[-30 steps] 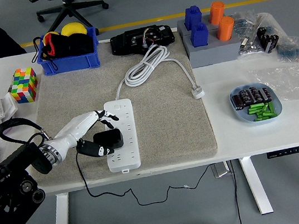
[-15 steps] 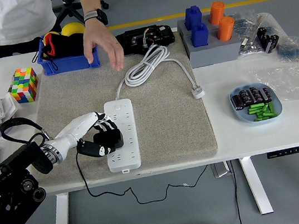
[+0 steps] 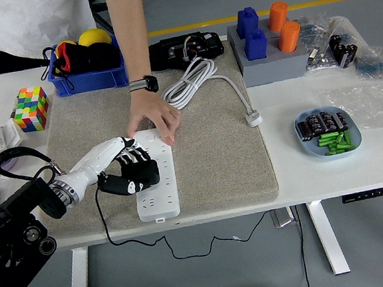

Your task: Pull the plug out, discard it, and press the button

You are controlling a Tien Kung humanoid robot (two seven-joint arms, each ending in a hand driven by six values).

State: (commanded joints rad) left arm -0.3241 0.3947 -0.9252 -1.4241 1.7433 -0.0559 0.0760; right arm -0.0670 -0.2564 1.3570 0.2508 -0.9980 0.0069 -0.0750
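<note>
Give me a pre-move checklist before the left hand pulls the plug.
1. Grip: left hand has its fingers curled around the black plug: ok.
2. Plug state: seated in or lifted off the white power strip: cannot tell.
3. Strip held down: person's hand rests on the strip's far end: ok.
4. Clearance: the person's hand sits close to the robot's fingers: not ok.
5. Plug cable: hangs off the table's near edge, loose: ok.
6. Strip button: not distinguishable under the person's hand: cannot tell.
</note>
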